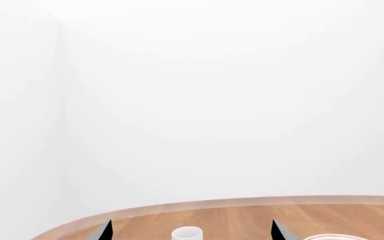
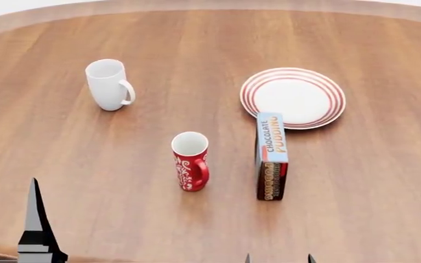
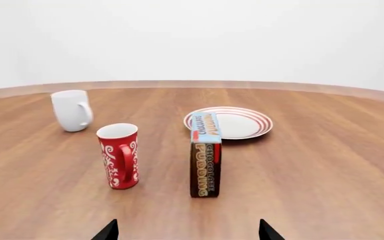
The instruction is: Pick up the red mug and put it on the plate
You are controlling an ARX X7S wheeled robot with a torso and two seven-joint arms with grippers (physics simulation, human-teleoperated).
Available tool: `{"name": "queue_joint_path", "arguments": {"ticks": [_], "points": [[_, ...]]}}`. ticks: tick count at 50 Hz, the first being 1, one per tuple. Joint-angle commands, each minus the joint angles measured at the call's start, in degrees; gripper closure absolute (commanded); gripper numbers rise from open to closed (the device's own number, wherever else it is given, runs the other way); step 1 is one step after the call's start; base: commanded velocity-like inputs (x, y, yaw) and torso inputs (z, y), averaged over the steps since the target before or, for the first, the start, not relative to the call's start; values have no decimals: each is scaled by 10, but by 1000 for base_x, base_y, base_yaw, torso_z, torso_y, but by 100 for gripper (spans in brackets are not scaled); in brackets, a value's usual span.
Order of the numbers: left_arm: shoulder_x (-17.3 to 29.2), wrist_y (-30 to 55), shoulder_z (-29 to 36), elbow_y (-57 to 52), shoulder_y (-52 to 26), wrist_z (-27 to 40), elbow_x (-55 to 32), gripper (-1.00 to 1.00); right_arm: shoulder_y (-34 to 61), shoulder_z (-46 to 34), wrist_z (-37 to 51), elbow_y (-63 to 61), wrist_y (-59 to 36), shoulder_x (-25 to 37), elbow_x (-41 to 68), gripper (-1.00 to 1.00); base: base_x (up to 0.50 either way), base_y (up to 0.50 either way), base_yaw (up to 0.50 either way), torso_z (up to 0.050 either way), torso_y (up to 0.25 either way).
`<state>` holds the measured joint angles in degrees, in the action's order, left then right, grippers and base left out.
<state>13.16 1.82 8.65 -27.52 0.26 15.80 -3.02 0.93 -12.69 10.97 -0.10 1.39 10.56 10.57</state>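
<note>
- One tall red ceramic mug [image 2: 191, 161] with white swirls and a white inside stands upright on the round wooden table [image 2: 386, 192], handle toward the robot.
- Only the fingertips of each gripper show; the left gripper [image 1: 190, 231] and right gripper [image 3: 186, 231] both have their fingers spread apart, holding nothing.
- Mug sits ahead of the right gripper, slightly left, apart from it, beside the upright chocolate pudding box [image 2: 271, 156]; the red-ringed white plate [image 2: 293, 97] lies beyond.

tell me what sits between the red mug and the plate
The chocolate pudding box stands on edge between the red mug and the plate, clearest in the head view.
</note>
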Motion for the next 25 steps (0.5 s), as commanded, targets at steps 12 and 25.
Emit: {"name": "queue_joint_path", "arguments": {"ticks": [12, 25], "points": [[6, 3, 5, -2, -4, 6, -3, -100, 0, -6, 6, 0, 3, 6, 6, -100, 0, 182, 0, 0, 0], [9, 4, 8, 0, -7, 10, -5, -100, 1, -9, 9, 0, 4, 7, 9, -100, 0, 182, 0, 0, 0]]}}
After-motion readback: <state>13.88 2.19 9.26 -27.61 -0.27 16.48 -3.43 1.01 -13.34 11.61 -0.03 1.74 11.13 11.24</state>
